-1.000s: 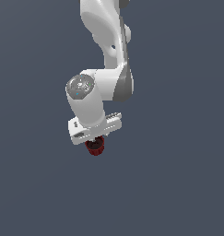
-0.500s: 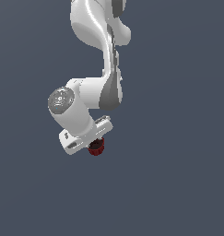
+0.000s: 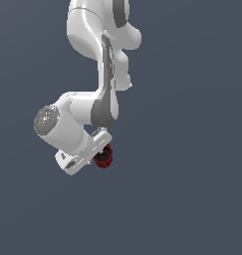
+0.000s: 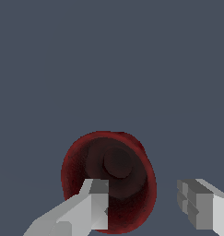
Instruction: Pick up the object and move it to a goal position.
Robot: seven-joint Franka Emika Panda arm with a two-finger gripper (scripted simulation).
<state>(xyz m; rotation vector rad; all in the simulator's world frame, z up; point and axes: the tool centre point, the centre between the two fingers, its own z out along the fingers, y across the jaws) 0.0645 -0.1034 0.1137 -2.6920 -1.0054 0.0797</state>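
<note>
Well, you've got nothing but flat slate-grey behind everything in both views: no table edge, no wall, no floor line that you can pick out. Count it up: one arm, one gripper, one object.

On the exterior view the white arm comes down from the upper middle of the frame and bends toward the lower left, and the dark red cup sits at the gripper's end, just right of the white hand block, a little below centre.

On the wrist view you're looking straight into the cup's dark mouth. One finger overlaps the rim, with its tip over the opening; the other finger stands clear of the cup with grey showing between them. So whether the hand is actually clamping the cup, you cannot tell.
</note>
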